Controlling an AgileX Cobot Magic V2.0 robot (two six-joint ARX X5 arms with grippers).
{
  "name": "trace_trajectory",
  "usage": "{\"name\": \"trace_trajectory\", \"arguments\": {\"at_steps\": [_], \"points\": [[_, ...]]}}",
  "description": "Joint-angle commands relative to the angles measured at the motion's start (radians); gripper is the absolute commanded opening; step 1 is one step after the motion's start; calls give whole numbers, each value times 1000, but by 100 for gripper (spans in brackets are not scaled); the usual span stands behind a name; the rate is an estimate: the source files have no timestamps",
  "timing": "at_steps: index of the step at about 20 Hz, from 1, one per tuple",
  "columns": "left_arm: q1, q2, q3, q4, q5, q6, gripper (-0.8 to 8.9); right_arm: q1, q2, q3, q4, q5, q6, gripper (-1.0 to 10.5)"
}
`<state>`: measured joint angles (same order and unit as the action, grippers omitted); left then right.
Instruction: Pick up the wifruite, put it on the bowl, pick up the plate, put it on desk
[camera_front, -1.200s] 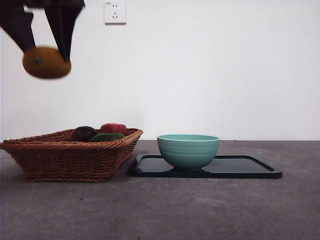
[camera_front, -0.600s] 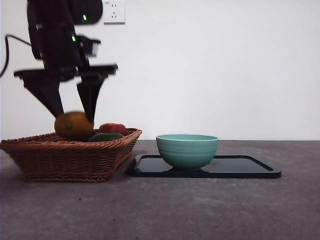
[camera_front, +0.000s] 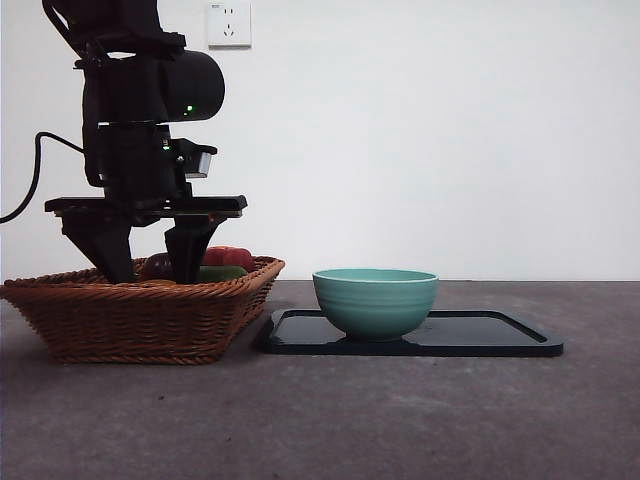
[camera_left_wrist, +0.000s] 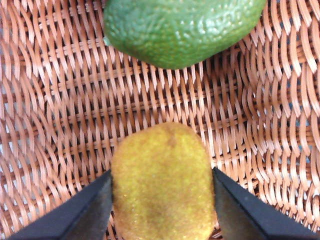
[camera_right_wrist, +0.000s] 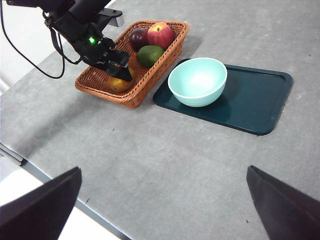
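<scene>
1. Desk (camera_right_wrist: 165, 165): your right gripper (camera_right_wrist: 160, 210) hangs high over it, jaws spread wide, holding nothing.
2. Tray (camera_front: 500, 340) carries the bowl (camera_front: 375, 300).
3. Basket (camera_front: 140, 320) sits just beside the tray; green fruit (camera_left_wrist: 180, 27) inside.
4. Your left gripper (camera_left_wrist: 162, 200) is down in the basket, jaws touching both sides of the fruit (camera_left_wrist: 162, 190).

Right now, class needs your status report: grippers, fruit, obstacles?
Left gripper down in wicker basket, fingers flanking wifruite. Right gripper open, high over desk. Bowl on dark tray. Green fruit close by.
</scene>
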<state>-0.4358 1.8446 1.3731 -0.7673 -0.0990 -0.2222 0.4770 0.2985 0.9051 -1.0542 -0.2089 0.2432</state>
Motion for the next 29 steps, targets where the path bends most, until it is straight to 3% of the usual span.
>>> {"name": "trace_trajectory", "arguments": {"at_steps": [1,4,6,13,19,24,29], "points": [[0,27,14,3,-1,11,279,5,-1,8,14,0,8,543],[1,22,34,-20,-1,13,496,5,-1,8,15,-1,8,543],[1,6,49,-32,-1,27,530,5,-1,8,15,-1,8,543],[2,-235,62,-78,17,31,530,5,-1,8,15,0,7,543],[-16,-539,62,-176,214,115,530,5,-1,8,15,0,7,543],[-52,-746,62,-275,320,212,530,5,-1,8,15,0,7,543],[-90,-928,59,-440,374,250,530,5,-1,8,14,-1,8,543]]}}
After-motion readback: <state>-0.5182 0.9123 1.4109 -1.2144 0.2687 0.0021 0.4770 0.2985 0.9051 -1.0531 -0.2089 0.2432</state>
